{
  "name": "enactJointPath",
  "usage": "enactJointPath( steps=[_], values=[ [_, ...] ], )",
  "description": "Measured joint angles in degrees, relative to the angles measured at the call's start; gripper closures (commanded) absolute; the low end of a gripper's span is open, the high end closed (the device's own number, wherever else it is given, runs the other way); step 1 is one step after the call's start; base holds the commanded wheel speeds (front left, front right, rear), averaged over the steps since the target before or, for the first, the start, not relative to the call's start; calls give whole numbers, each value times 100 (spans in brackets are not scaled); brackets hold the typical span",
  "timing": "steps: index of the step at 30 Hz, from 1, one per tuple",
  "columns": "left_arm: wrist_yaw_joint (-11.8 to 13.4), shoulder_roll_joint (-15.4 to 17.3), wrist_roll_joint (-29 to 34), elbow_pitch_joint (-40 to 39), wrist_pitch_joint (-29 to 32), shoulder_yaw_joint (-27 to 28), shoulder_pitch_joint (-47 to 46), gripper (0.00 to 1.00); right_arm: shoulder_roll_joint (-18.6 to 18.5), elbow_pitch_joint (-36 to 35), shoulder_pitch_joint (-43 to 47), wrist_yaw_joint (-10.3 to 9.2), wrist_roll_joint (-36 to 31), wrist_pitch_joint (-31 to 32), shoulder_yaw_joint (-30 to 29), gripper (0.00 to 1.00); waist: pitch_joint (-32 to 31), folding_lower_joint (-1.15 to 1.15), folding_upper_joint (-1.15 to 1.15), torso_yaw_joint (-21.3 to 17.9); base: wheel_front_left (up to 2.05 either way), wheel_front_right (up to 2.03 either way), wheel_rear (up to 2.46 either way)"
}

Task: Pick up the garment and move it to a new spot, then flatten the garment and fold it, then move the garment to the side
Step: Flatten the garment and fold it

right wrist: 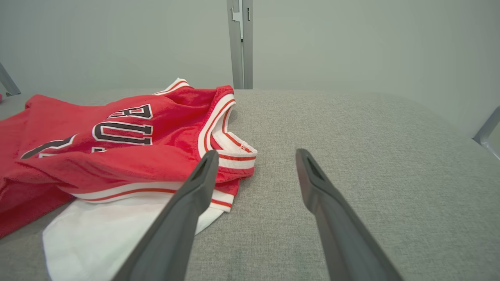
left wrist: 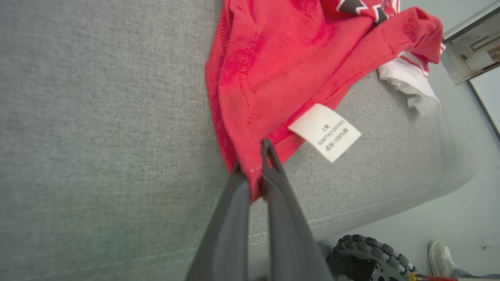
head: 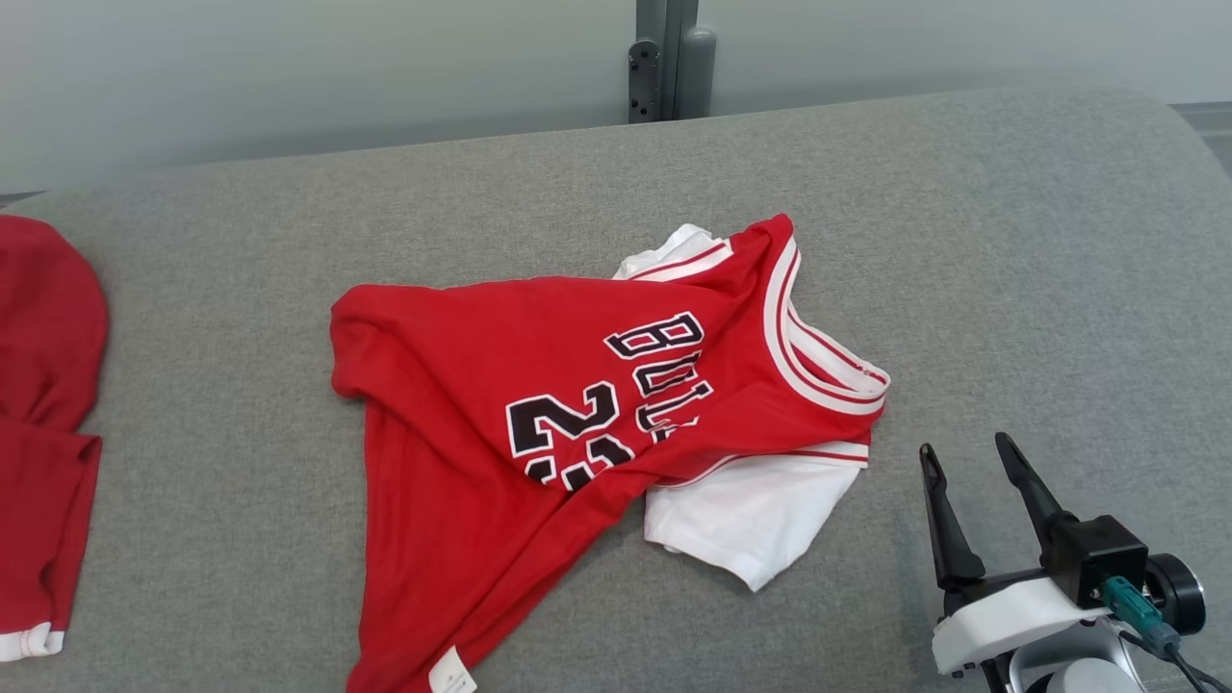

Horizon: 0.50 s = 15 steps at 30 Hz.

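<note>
You are only at the start of the job: the garment (head: 500, 385) is lying rumpled in the middle of the frame in the head view, on the grey fabric-covered desk (head: 1011, 241), and nothing is looking flattened or folded yet. In the left wrist view your left claw (left wrist: 252, 156) is pinching shut on the garment's red hem, just left of the white care label (left wrist: 325, 132), so I judge you are in the pick-up step. The move to a new spot, the flattening, the folding and the shift aside are all remaining.

Your right claw (head: 966, 446) is standing wide open and holding nothing at the lower right of the head view, just beside the garment's white part (head: 751, 520) without touching it.

The garment is showing as a red jersey with black lettering and numbers outlined in white, white-and-red striped trim at the neck and armholes, and white cloth poking out at its right side. It is twisted, with a long red fold running toward the bottom edge. Another red cloth (head: 38, 423) is lying at the left edge, well apart.
</note>
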Motion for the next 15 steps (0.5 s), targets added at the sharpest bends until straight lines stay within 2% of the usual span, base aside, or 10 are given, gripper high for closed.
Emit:
enactJointPath(
  steps=[3,6,8,11,15],
  values=[
    [0,-7,-115,253,-53,338,45,0,1,-16,-9,0,-5,0,-42,0,6,0,0,-103,0,0,0],
    [76,209,-216,333,-75,745,232,0,0,-35,7,0,9,0,-82,0,7,0,0,-214,0,0,0],
    [283,420,-238,322,10,854,349,0,-4,-41,33,0,31,0,-87,0,8,0,0,-272,0,0,0],
    [700,802,-291,-157,316,1031,454,0,2,-42,47,0,45,0,-43,0,11,0,0,-379,0,0,0],
    [1261,1283,55,-1478,475,1145,378,0,-2,-69,1,0,96,0,-35,0,34,0,0,-541,0,0,0]
  ],
)
